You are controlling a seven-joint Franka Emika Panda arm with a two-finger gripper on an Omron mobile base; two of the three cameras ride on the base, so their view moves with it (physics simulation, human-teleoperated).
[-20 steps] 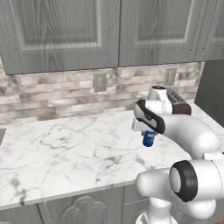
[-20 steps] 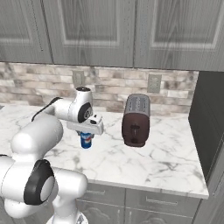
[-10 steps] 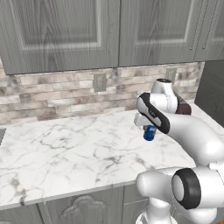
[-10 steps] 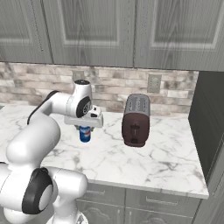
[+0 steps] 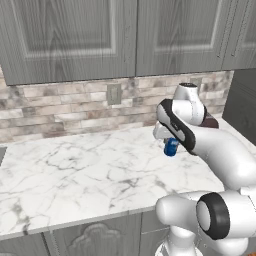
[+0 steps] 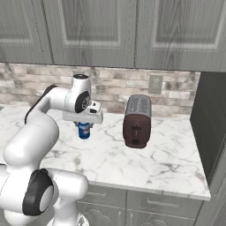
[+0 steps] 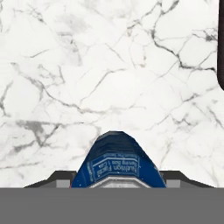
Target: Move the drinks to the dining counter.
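The blue can (image 6: 84,130) has risen higher off the marble desk (image 6: 145,159) and nearer the brick wall (image 6: 114,90) than a second ago. The fingers (image 7: 117,183) clamp it upright, left of the toaster (image 6: 137,121).

One blue soda can (image 6: 84,130), one toaster (image 6: 137,121), two wall outlets (image 6: 154,84)

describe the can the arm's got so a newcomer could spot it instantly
Find the white grey-veined marble worktop under the grey cabinets, against the brick wall. Left of the dark brown toaster on it, the white arm's gripper holds a short blue soda can with white print, upright, just above the marble. It is the sole blue thing there.
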